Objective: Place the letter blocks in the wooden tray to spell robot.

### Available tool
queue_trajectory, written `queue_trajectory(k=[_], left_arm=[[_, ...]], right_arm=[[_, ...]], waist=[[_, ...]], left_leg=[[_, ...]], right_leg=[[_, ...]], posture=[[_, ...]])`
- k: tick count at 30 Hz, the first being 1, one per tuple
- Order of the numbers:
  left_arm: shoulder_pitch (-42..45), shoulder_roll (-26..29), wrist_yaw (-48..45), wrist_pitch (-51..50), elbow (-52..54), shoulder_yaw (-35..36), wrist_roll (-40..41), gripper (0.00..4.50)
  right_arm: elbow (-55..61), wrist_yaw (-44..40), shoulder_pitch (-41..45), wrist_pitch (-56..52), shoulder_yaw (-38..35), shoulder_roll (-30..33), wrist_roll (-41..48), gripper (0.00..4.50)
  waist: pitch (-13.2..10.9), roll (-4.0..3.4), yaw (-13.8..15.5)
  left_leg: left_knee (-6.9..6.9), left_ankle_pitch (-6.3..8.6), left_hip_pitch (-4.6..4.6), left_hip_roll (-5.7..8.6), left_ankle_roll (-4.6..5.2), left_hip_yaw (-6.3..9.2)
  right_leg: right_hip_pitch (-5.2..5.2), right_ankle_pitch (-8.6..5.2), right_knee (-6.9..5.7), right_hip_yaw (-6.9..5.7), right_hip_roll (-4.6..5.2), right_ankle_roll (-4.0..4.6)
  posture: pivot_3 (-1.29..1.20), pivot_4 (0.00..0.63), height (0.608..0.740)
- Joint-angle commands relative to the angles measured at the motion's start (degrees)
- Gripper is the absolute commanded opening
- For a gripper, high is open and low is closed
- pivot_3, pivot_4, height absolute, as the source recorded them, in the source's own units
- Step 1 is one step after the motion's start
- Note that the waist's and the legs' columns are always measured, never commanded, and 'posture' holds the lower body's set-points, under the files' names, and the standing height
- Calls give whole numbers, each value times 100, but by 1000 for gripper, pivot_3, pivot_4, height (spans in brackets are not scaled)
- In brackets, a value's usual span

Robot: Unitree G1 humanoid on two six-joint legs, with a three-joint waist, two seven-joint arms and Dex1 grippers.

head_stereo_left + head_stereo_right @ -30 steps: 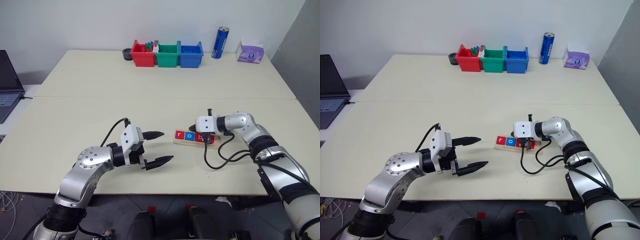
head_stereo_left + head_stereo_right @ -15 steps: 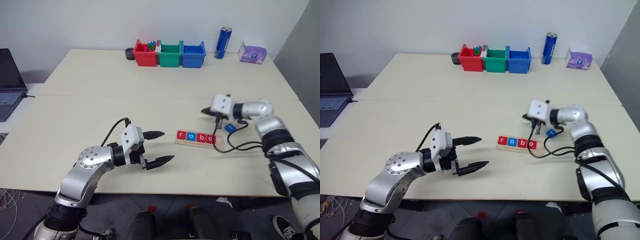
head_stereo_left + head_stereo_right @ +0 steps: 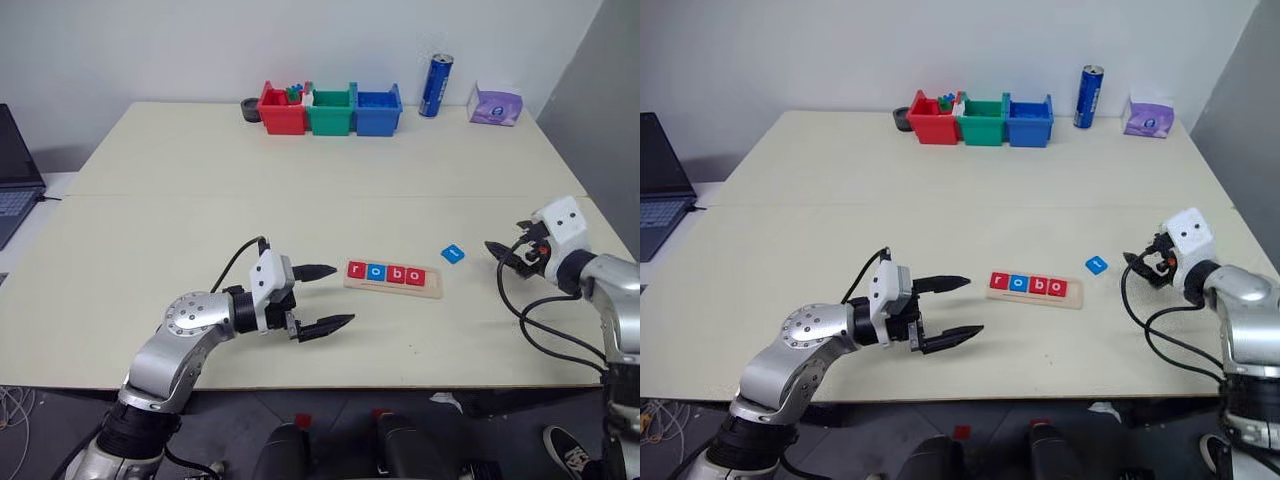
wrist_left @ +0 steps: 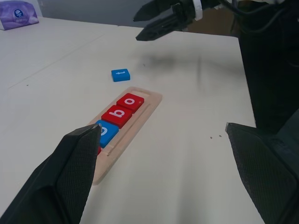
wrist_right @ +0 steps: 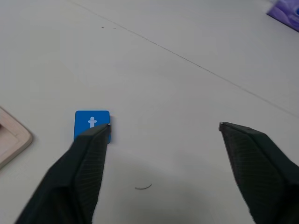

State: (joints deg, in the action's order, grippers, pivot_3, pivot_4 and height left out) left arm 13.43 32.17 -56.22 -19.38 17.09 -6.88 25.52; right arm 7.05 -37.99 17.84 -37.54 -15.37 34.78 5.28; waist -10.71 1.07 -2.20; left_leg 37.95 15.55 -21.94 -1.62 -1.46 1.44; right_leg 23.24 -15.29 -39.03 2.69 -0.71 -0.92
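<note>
The wooden tray (image 3: 434, 288) lies at mid-table with several letter blocks in its groove, reading r (image 3: 357, 270), o (image 3: 375, 272), b (image 3: 396, 274), o (image 3: 414, 277). A blue block with a t (image 3: 452, 254) lies flat on the table just right of the tray, and it shows close up as the t block (image 5: 92, 122) in the right wrist view. My right gripper (image 3: 497, 255) hovers open to the right of that block, empty. My left gripper (image 3: 320, 297) is open and empty left of the tray, pointing at the tray (image 4: 140, 116).
Red (image 3: 283, 110), green (image 3: 331, 110) and blue (image 3: 378, 108) bins stand at the table's back edge, with a blue can (image 3: 434, 86) and a purple tissue pack (image 3: 495, 105) to their right. A laptop (image 3: 10, 200) sits at the far left. Black cables (image 3: 530, 320) loop under the right arm.
My right gripper left the tray's right end, swung right and back, and went from shut to open. The blue t block now lies uncovered beside the tray. The left arm stayed put.
</note>
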Motion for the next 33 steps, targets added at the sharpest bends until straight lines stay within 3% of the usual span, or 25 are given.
queue_trajectory(k=[1, 5, 17, 31, 33], left_arm=[[139, -13, -120, 78, 10, 8, 48, 4500], [190, -3, -175, 72, -28, 22, 42, 4500], [-7, 63, -80, 19, 187, 109, 38, 4500], [-52, 103, -51, 7, 263, 136, 52, 4500], [-37, 101, -55, 8, 252, 133, 50, 4500]], right_arm=[[372, 301, 38, -273, -104, -167, 277, 4482], [169, 366, 232, -294, -60, -457, 605, 4482], [-874, 449, 519, 304, 668, -691, 509, 4482], [-1739, 686, 668, 516, 575, -833, 668, 4482], [-1731, 734, 641, 497, 562, -843, 674, 3843]], waist=[[1, -2, -1], [1, -2, -1], [1, -1, 36], [1, -1, 35], [1, -1, 36]], left_leg=[[0, 0, 0, 1, 0, 0], [-1, 0, -1, 0, 0, -1], [-2, 0, -7, 1, 0, -1], [-2, 0, -7, -1, 0, -1], [-1, 0, -7, 0, 0, -2]], right_leg=[[0, 0, -2, -1, -1, 0], [0, 0, 1, -1, -2, 0], [4, 7, 6, -2, -1, 12], [4, 7, 5, -2, -2, 12], [4, 7, 5, -1, -2, 12]], posture=[[0, 150, 740], [0, 150, 740], [0, 150, 740], [0, 150, 740], [0, 150, 740]])
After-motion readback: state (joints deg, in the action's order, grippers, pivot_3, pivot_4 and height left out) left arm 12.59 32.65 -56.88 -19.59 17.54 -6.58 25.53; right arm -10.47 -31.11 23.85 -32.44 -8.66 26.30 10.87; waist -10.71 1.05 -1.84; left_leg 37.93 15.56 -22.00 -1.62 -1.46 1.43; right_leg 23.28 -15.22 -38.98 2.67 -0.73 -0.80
